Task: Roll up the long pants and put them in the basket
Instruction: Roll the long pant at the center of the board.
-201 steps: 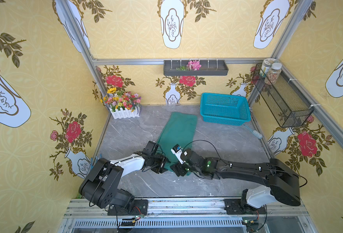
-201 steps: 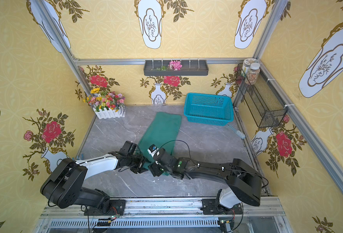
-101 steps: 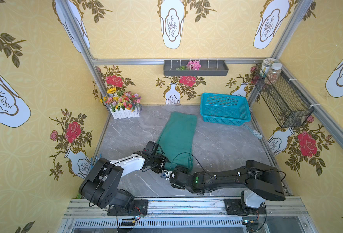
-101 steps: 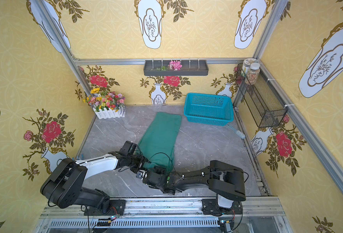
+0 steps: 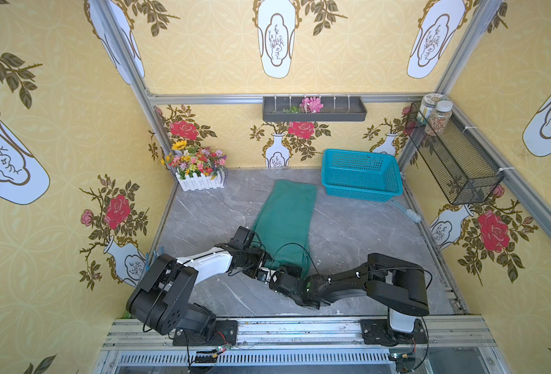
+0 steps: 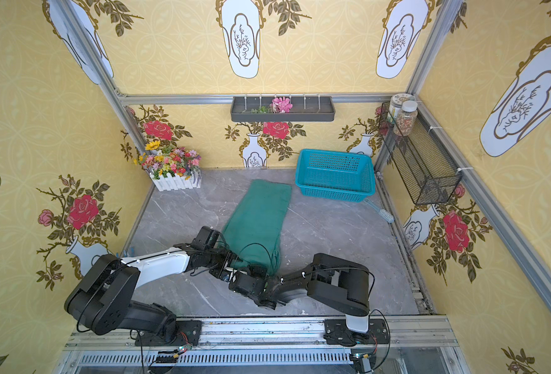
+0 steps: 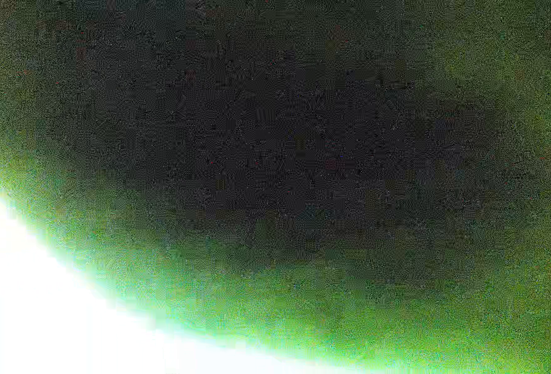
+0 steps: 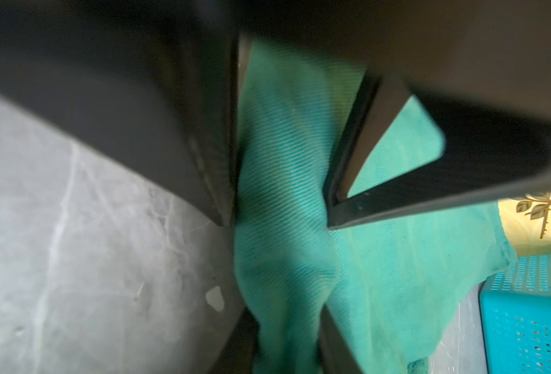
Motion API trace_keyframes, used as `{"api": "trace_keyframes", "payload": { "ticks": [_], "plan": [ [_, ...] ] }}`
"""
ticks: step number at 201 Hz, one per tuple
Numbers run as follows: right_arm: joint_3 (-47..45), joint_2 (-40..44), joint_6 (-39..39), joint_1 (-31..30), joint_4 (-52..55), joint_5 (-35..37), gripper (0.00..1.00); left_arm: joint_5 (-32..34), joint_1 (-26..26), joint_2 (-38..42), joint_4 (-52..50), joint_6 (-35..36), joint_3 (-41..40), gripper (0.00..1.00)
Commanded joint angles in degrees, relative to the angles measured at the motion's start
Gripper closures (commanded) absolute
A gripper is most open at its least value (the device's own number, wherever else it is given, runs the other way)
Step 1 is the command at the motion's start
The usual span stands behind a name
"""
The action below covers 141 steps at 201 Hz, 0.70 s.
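Right pincer (image 8: 279, 223) newly down, tight on long pants (image 5: 284, 220), lengthwise near-to-far; left pincer (image 5: 265, 263) unreadable.

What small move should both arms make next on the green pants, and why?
Probably lift the near end slightly and turn it over towards the far end. The long pants lie flat, unrolled; the right gripper has jaws pinched on a fold there, and the left gripper sits at the same end.

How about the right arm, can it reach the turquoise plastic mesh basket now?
Probably not yet. The right tool is pinching the dark green fabric pants, so it is busy. Nothing stands between it and the turquoise plastic mesh basket, though.
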State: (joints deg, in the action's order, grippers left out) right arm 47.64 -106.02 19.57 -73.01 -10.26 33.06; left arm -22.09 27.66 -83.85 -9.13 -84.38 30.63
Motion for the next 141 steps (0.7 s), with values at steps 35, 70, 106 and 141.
{"api": "trace_keyframes", "payload": {
  "ticks": [35,70,106,141],
  "plan": [
    [0.27,2.31,-7.83,2.56,9.13,-14.81,0.99,14.92,0.11,6.79,-18.34,-2.58,-0.24,0.36],
    [2.13,3.6,-14.54,8.37,14.07,-34.37,1.0,21.59,0.11,15.97,-19.03,-0.63,2.17,0.17],
    [3.76,3.34,-20.45,14.71,15.29,-49.23,1.0,22.03,0.11,24.76,-18.24,0.23,-0.43,0.13],
    [3.76,3.41,-26.67,20.49,11.72,-61.61,1.0,19.1,0.28,32.34,-14.79,2.23,-5.75,0.12]
  ]
}}
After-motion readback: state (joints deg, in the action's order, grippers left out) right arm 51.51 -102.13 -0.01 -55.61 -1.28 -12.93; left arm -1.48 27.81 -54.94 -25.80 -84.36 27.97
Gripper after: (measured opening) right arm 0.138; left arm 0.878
